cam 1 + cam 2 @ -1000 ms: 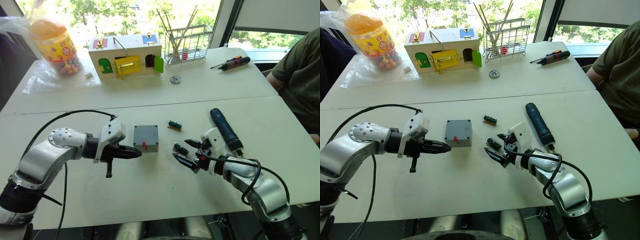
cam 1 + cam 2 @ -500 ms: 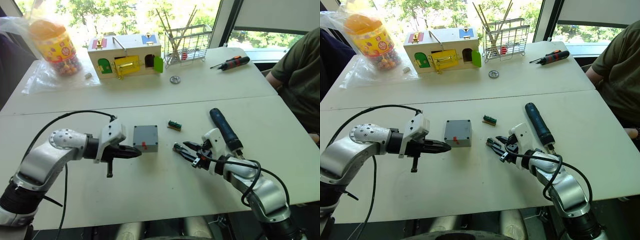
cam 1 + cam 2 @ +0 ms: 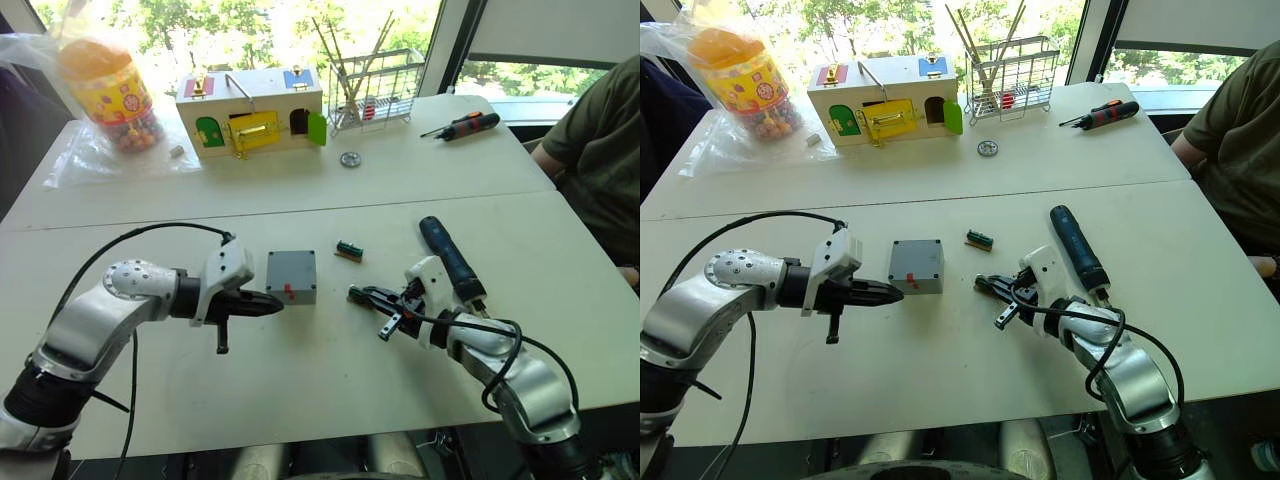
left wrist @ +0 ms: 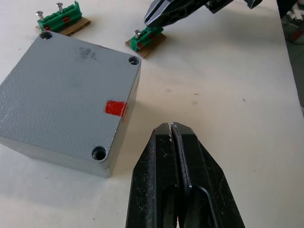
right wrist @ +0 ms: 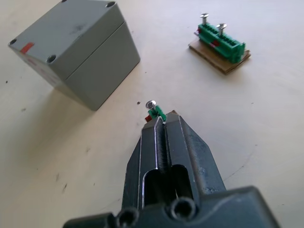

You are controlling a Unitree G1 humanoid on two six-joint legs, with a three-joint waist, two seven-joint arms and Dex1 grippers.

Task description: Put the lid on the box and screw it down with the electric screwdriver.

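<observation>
The box [image 3: 291,276] sat on the white counter [image 3: 300,380] between the two arms, with the lid [image 4: 66,92] already lying flush on top of it, its corner screw holes open and a small red mark at the edge facing the left arm. The left gripper [image 4: 171,130] lay low over the counter just beside that red-marked side, apart from the box, its jaws pressed together and holding nothing. The right gripper [image 5: 161,124] reached in from the other side, its jaws closed at a screw of a small green terminal block [image 5: 155,113] with another screw standing up in it, the block resting on a bit of brown card. A second green terminal block [image 5: 219,40] with two screws lay a little farther back on the counter, near the box's far corner and well clear of both grippers. The electric screwdriver [image 3: 450,258] lay flat on the counter just beside the right forearm, untouched. Farther back stood a colourful wooden latch box [image 3: 250,110], a wire rack [image 3: 375,85], a jar of coloured sweets in a plastic bag [image 3: 105,90], a small metal washer [image 3: 350,159] and a black-and-orange hand screwdriver [image 3: 462,126]. A person in a dark green sleeve [image 3: 595,140] sat at the right edge of the counter.
</observation>
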